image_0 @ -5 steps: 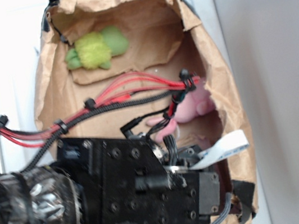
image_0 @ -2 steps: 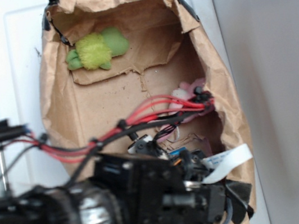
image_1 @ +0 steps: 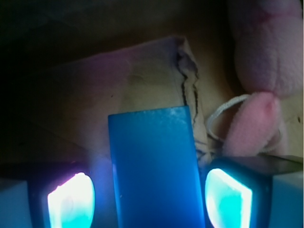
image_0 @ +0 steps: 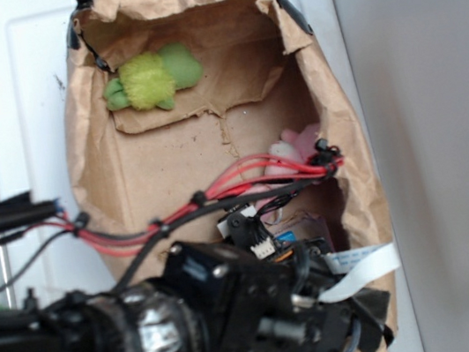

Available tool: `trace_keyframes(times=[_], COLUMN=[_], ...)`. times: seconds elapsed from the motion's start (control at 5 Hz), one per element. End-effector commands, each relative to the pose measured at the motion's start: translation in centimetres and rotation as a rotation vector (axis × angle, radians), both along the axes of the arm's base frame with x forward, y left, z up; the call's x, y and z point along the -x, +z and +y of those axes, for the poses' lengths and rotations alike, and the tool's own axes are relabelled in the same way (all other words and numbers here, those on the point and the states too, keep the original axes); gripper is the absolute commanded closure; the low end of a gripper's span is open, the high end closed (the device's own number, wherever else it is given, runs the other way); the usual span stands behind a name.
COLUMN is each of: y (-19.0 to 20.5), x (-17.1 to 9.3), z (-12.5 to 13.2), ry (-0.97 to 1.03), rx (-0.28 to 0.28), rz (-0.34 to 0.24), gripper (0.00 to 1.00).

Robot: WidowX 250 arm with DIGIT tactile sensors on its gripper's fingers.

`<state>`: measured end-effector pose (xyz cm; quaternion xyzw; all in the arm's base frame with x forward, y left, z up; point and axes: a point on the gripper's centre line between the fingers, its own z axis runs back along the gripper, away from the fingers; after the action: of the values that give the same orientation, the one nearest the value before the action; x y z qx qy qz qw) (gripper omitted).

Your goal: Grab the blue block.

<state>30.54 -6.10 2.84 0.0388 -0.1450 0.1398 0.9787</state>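
Claw [image_1: 149, 199] is spread around the blue block [image_1: 154, 166], so just squeeze evenly, clear of the pink toy [image_1: 266, 61].

I can read no text, label, brand, number or sign in either view. From the exterior camera the brown paper bag [image_0: 167, 142] looks unprinted, and the arm's black housing [image_0: 239, 318] carries no lettering I can make out. In the wrist view the blue block [image_1: 154, 166] has a plain, unmarked face, and the pink plush toy [image_1: 266, 52] bears no tag.
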Motion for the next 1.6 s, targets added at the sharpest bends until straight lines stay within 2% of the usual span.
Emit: trace_keyframes(times=[0.0, 0.4, 0.6, 0.8, 1.0, 1.2, 1.4], y=[-0.6, 1.8, 5.0, 8.9, 11.9, 14.1, 16.6], x=[1.6, 1.6, 2.2, 2.5, 3.1, 3.9, 4.3], z=[-0.7, 0.6, 2.6, 5.7, 8.4, 9.4, 9.6], ry=[-0.099, -0.107, -0.134, -0.109, -0.035, 0.005, -0.003], rx=[0.015, 0.045, 0.083, 0.143, 0.154, 0.157, 0.165], rz=[0.034, 0.001, 0.004, 0.007, -0.052, -0.076, -0.060], gripper=[1.00, 1.00, 1.00, 1.00, 1.00, 1.00, 1.00])
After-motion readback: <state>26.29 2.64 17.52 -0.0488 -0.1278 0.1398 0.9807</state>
